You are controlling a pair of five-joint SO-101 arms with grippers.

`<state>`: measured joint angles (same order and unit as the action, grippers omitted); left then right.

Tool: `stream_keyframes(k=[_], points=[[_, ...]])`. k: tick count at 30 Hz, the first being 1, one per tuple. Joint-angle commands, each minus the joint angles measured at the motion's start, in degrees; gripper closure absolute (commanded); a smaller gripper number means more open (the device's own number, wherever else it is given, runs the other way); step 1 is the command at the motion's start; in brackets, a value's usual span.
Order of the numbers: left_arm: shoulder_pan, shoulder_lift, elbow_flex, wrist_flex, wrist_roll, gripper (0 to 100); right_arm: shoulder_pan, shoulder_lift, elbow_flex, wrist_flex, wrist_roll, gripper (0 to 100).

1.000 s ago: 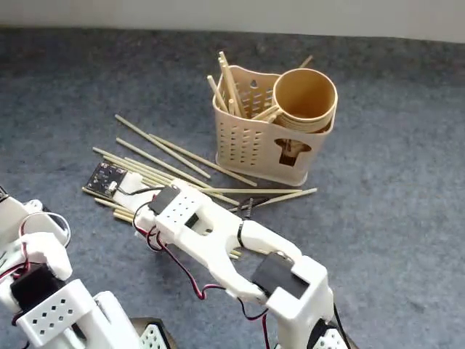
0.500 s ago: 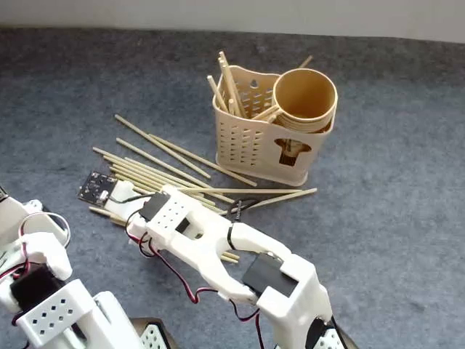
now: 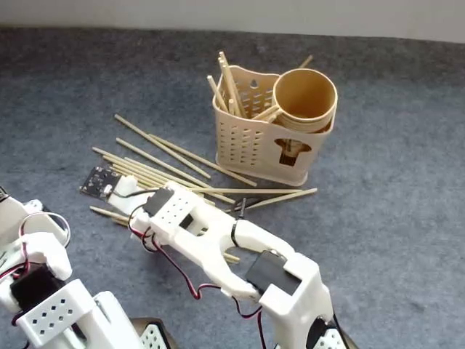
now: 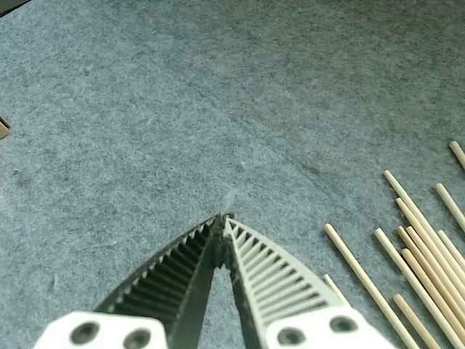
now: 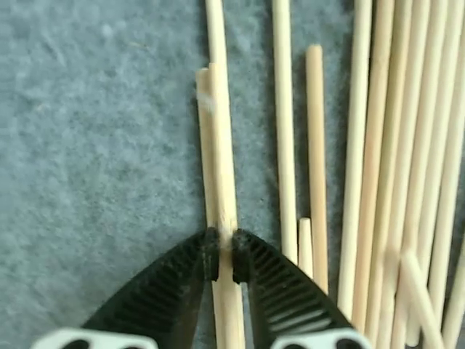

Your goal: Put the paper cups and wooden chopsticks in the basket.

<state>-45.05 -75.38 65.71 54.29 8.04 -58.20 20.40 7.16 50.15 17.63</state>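
Right gripper [image 5: 225,257]: clamped on paired chopsticks [image 5: 216,145] lying on carpet [image 5: 87,145].
Left gripper [image 4: 222,220]: tips met, over carpet.
Basket [image 3: 251,138]: held paper cups [image 3: 305,98].

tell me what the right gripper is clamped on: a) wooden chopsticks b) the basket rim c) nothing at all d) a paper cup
a: the right gripper has its jaws pinched around wooden chopsticks lying on the carpet, while the paper cup already sits in the basket.
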Motion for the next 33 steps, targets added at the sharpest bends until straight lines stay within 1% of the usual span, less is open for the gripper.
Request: stream_keyframes(k=[1,5,11,17,24,28,33], points=[[-0.22,-0.57,-0.48,-1.14,0.62,99,2.59,-0.92,-0.84,0.22,0.44,96.5],[-0.22,-0.57,-0.48,-1.14,0.62,99,3.21,-1.01,-1.10,6.02,0.44,98.7],[-0.13,-0.57,-0.48,-1.14,0.62,99,4.70,-0.92,-5.14,9.98,0.44,99.4],[-0.13,-0.57,-0.48,-1.14,0.62,99,6.11,-2.33,-5.32,13.58,0.44,99.4],[-0.13,-0.57,-0.40,-1.14,0.62,99,6.46,-13.23,-2.51,13.58,0.18,99.4],[-0.13,-0.57,-0.40,-1.14,0.62,99,8.75,-19.74,1.36,13.32,0.18,99.4],[-0.13,-0.57,-0.40,-1.14,0.62,99,10.68,-29.49,2.07,13.76,0.00,99.4]])
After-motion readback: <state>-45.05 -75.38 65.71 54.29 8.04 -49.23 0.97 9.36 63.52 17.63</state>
